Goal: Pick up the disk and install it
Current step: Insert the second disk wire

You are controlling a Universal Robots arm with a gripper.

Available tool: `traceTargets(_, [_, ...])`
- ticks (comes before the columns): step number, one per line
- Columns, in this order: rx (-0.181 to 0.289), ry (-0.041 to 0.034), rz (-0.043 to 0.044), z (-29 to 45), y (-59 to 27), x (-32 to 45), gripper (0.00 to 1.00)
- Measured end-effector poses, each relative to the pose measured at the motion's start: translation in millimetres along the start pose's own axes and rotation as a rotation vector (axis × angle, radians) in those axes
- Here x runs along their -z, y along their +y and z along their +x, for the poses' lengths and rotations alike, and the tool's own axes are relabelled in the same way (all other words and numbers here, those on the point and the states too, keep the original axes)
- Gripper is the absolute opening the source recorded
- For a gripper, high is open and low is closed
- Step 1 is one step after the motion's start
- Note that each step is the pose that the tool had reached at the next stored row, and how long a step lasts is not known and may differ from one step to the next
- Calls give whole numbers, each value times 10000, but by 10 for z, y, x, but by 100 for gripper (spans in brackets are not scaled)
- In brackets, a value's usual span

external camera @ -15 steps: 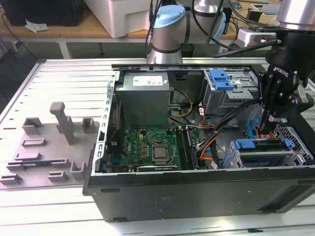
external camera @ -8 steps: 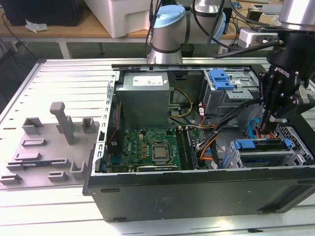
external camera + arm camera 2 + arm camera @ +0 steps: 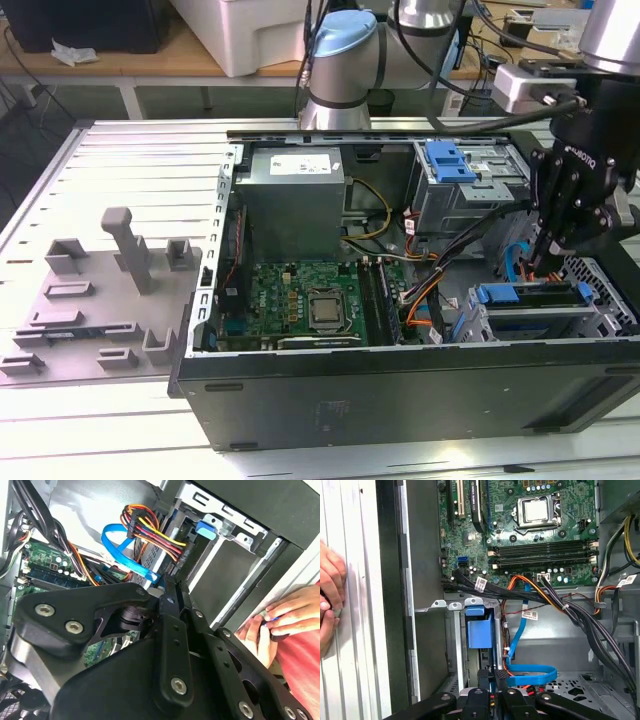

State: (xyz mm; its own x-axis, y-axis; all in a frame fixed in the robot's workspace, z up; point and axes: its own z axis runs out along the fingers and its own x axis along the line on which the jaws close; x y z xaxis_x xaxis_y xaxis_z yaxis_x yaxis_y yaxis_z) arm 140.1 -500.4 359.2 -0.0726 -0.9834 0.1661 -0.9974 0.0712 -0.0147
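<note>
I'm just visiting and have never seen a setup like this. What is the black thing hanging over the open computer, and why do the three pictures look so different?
The black thing is the gripper of a robot arm, lowered into an open computer case near a grey drive cage with a blue latch. One picture comes from a camera off the arm; the other two ride at its wrist, looking past the gripper at the green motherboard and cables. A person's hand rests beside the case. Left of it lies a grey fixture plate.

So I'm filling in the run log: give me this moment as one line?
claw: inside the case's drive area, state unclear | disk: seated in drive cage | hand: at case edge
</note>
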Motion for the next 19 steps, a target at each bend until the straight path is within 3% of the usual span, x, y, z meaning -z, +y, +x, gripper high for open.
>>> traceTargets(3, [0, -178, -13, 27, -3, -7, 16])
traceTargets(19, [7, -211, -59, 43, -30, -48, 16])
